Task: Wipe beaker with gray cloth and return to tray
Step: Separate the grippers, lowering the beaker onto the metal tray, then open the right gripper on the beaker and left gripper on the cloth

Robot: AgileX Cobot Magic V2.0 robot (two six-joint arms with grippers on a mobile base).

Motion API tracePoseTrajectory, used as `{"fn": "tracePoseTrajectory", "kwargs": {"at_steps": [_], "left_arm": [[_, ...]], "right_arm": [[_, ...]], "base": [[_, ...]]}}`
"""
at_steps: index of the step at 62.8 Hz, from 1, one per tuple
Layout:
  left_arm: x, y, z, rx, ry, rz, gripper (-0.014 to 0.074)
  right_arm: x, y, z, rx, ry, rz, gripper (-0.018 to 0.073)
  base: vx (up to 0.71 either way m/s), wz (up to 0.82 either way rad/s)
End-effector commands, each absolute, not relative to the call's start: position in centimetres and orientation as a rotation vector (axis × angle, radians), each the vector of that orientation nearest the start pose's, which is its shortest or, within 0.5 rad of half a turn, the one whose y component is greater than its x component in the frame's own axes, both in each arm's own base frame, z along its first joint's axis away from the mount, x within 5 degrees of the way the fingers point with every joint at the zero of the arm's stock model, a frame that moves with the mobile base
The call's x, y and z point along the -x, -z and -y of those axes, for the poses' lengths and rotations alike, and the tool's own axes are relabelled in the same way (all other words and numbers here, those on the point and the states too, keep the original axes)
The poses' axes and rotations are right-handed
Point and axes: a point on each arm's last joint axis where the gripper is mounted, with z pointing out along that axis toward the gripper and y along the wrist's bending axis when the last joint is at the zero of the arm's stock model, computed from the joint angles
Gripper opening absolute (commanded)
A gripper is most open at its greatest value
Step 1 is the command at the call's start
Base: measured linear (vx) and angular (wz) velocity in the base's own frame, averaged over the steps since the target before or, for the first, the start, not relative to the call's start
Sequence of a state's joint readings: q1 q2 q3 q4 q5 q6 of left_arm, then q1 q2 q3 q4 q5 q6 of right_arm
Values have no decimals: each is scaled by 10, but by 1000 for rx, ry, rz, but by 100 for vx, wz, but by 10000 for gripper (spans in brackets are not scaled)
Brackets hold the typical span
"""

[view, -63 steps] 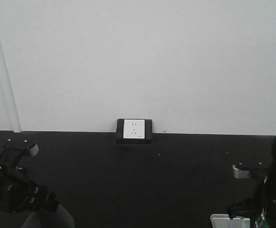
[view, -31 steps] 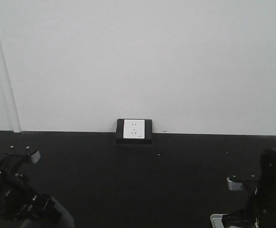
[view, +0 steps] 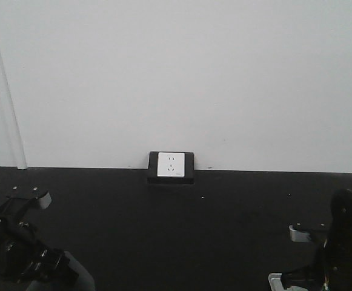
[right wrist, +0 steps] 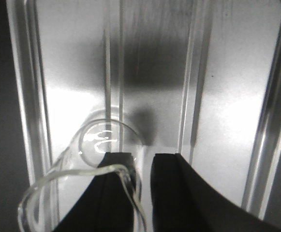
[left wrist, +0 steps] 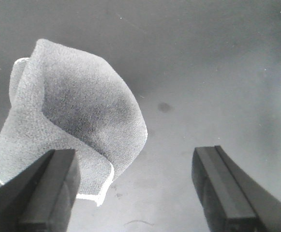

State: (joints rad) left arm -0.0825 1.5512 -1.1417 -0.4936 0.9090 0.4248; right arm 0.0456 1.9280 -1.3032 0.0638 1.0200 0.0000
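The gray cloth (left wrist: 72, 116) lies crumpled on the dark table top, also seen as a gray lump (view: 73, 277) at the bottom left of the front view. My left gripper (left wrist: 133, 159) is open just above the table, its left finger (left wrist: 53, 188) over the cloth's near edge and nothing between the fingers. The clear glass beaker (right wrist: 96, 137) stands in the silver tray (right wrist: 237, 96). My right gripper (right wrist: 142, 157) has one finger inside the beaker and one outside, closed on its wall.
A white wall socket in a black box (view: 171, 165) sits at the table's back edge against the white wall. The tray's corner (view: 275, 280) shows at the bottom right below the right arm (view: 345, 242). The left arm (view: 12, 248) is low at the left.
Both arms have sunk lower in the front view, mostly in the first half second. The right arm has dropped towards the tray.
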Motion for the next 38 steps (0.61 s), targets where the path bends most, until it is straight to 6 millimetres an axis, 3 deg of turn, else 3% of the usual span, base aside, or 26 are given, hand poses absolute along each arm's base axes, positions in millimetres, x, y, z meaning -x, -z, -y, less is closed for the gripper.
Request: {"fn": "tracePoseTrajectory", "kwargs": {"at_steps": [1, 19, 30, 38], "left_arm": [[-305, -295, 62, -338, 529, -2566, 587], [-305, -295, 62, -338, 529, -2567, 587], [-304, -298, 62, -337, 530, -2558, 587], [-292, -320, 61, -339, 511, -2479, 571]], "right_arm": [[-363, -207, -20, 17, -87, -3018, 281], [-353, -244, -18, 43, -62, -2912, 317], [-335, -287, -17, 81, -57, -2789, 302], [-313, -325, -17, 114, -68, -2674, 250]], "base": [[0, 0], [0, 0], [0, 0], [0, 0]]}}
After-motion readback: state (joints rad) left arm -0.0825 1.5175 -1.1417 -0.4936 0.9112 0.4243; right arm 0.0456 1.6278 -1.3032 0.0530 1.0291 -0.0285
